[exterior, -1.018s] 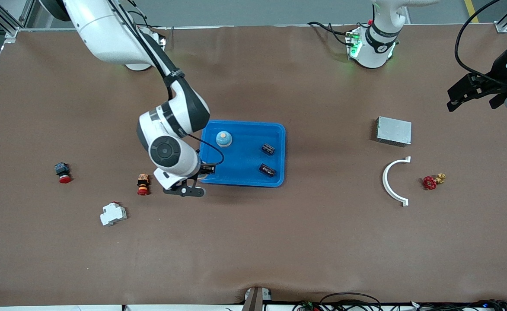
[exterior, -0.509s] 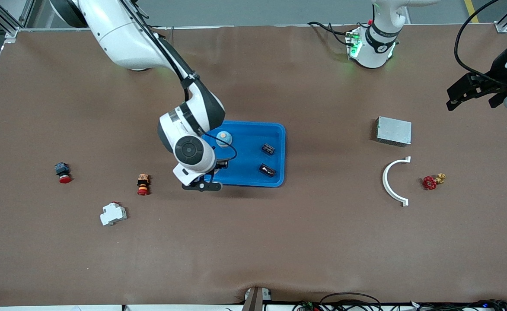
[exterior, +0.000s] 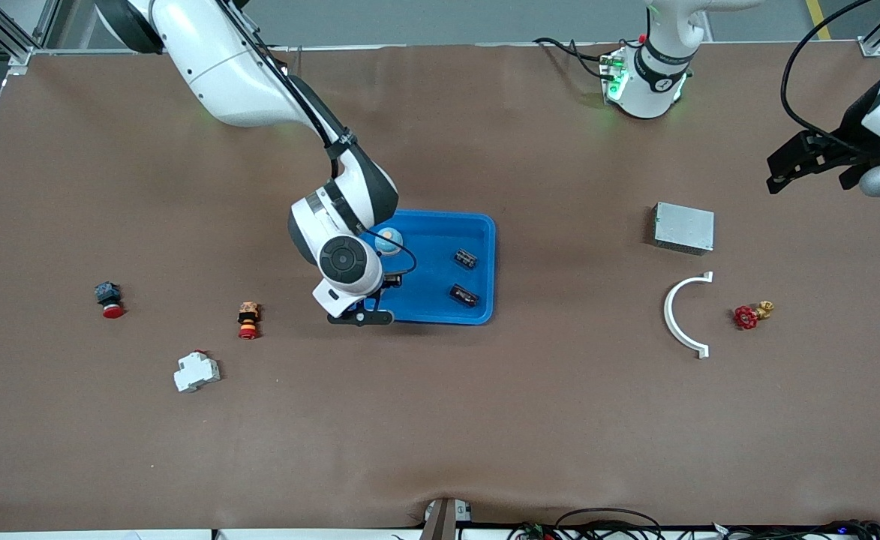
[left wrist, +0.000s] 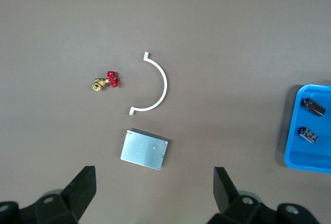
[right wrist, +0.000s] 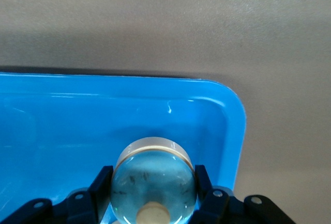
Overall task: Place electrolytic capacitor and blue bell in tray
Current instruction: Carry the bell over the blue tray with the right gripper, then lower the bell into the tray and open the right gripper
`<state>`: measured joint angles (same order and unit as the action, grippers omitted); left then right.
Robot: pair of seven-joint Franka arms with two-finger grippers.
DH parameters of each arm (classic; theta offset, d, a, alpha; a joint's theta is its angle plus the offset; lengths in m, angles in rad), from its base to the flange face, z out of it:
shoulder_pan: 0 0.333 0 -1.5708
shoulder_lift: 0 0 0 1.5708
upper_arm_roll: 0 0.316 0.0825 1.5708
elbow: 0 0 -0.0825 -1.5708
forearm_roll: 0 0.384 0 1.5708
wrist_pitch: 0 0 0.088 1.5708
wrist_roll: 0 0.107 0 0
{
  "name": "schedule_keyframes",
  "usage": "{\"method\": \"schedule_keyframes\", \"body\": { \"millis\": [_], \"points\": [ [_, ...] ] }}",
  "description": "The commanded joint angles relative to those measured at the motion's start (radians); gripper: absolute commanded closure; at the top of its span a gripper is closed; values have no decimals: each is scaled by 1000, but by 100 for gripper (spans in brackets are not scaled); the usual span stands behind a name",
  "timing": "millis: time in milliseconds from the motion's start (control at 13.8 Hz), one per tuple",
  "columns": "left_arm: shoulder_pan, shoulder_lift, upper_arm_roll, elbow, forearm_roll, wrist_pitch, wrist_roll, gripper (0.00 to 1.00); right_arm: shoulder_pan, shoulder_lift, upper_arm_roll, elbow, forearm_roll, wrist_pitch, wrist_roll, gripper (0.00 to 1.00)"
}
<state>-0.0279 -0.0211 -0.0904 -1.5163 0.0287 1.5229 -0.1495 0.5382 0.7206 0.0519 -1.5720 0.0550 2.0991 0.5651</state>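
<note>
Brown bench: your right pincer (right wrist: 153,203) grips a 2nd blue bell (right wrist: 153,182) over tray (exterior: 485,225); early drop = rolls out. Left pincer (left wrist: 155,193) wide, empty.

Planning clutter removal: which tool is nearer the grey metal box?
Left. The left tool hangs open toward the left arm's end from the grey metal box; the right tool, shut on a blue bell, is over the tray edge.

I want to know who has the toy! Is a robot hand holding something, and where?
The right gripper holds a blue bell by its round sides, over the tray. The left gripper holds nothing.
</note>
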Motion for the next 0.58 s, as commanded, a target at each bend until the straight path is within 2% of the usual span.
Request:
{"method": "schedule_keyframes", "body": {
  "millis": [0, 509],
  "points": [
    [2, -26, -9, -5, -7, -15, 1, 0, 20, -10, -11, -22, 13, 25, 7, 97],
    [2, -26, -9, -4, -7, -13, 1, 0, 25, 11, -11, -22, 14, 62, 9, 95]
  ]
}}
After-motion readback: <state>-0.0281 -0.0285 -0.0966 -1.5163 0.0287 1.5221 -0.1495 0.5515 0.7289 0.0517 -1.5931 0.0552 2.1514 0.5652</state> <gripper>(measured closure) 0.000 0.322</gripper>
